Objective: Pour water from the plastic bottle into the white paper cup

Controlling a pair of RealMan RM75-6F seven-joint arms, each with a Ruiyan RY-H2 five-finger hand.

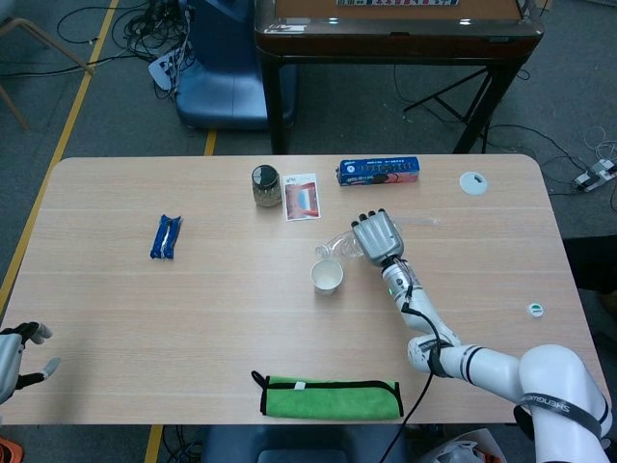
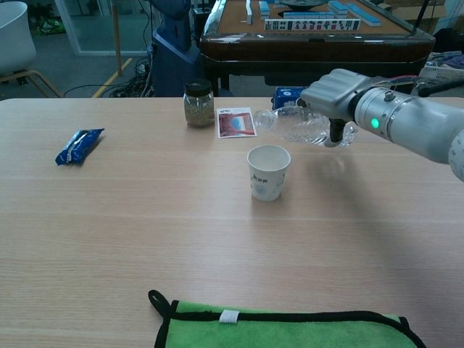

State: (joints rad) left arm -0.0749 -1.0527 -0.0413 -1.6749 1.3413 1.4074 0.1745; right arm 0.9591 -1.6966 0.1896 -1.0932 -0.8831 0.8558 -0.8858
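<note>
My right robot hand [image 2: 335, 96] is clamped around the clear, crinkled plastic bottle [image 2: 301, 125], tipped nearly level with its open neck just above and behind the white paper cup [image 2: 268, 172] on the pale woodgrain surface [image 2: 145, 217]. I see no stream yet, so I judge the pour about to begin; my left robot hand [image 1: 17, 355] hangs empty, fingers apart
</note>
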